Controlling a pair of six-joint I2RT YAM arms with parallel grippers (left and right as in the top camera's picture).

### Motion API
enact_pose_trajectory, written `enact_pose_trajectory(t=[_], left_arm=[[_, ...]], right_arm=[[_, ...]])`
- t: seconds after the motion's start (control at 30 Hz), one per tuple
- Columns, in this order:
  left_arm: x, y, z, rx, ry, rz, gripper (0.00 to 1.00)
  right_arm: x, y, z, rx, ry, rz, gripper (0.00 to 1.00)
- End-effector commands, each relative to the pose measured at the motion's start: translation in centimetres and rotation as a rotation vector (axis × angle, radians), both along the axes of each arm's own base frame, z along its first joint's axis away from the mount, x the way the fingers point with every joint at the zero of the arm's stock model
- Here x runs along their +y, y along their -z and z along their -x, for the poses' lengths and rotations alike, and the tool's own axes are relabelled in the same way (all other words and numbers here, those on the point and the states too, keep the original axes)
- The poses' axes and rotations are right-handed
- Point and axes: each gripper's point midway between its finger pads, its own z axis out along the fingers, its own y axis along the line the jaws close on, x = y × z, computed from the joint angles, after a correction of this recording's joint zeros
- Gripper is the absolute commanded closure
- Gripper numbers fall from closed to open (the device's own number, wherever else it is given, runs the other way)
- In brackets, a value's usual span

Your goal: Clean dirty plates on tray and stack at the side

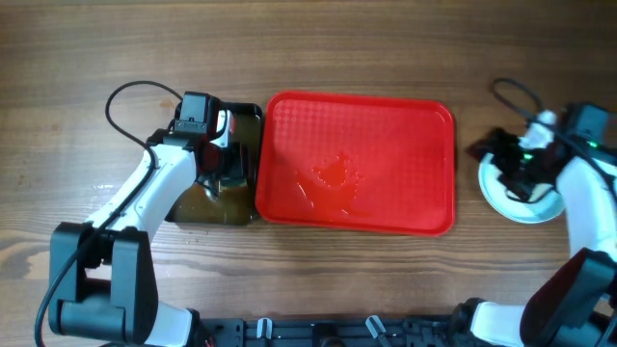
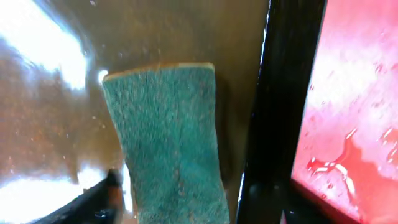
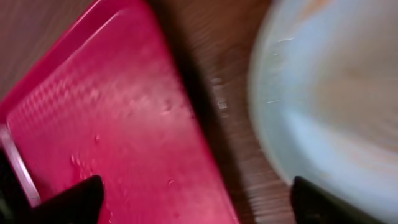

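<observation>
The red tray (image 1: 386, 125) holds no plates, only a wet patch at its centre. The pale blue-white plates (image 1: 540, 207) sit in a stack on the table right of the tray, and I cannot tell how many there are. My right gripper (image 1: 501, 159) hovers open and empty over the stack's left edge. In the right wrist view its fingers (image 3: 199, 199) span the tray's rim (image 3: 93, 112) and the top plate (image 3: 336, 106). My left gripper (image 1: 229, 178) is down in the black tub (image 1: 246, 116). A green sponge (image 2: 165, 143) lies in brown water between its open fingers (image 2: 193, 205).
The black tub of brownish water stands against the tray's left edge; its wall (image 2: 280, 93) and the wet tray (image 2: 354, 124) show in the left wrist view. A strip of wooden table (image 3: 211, 81) separates tray and plates. Cables trail behind both arms.
</observation>
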Motion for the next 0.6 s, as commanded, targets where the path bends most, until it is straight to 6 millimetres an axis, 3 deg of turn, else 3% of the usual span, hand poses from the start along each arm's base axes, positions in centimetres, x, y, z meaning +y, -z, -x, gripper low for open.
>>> enact_pose_trajectory(t=[0.0, 0.13, 0.23, 0.43, 0.57], left_arm=[[0.5, -2.3, -1.0, -0.088, -0.045, -0.017, 0.00], [0.8, -5.1, -1.4, -0.166, -0.104, 0.002, 0.00], [0.9, -7.2, -1.1, -0.208, -0.160, 0.032, 0.00], [2.6, -8.0, 2.9, -0.120, -0.238, -0.038, 0.00], [1.7, -10.3, 4.5, -0.170, -0.198, -0.023, 0.00]], right_arm=[[5.1, -0.5, -0.8, -0.058, -0.243, 0.043, 0.01], [9.5, -1.2, -1.6, -0.070, -0.412, 0.182, 0.01], [12.1, -3.3, -1.5, -0.121, -0.485, 0.253, 0.00], [11.7, -10.7, 1.0, -0.308, -0.410, 0.325, 0.01], [11.0, -13.6, 3.7, -0.423, -0.380, 0.349, 0.01]])
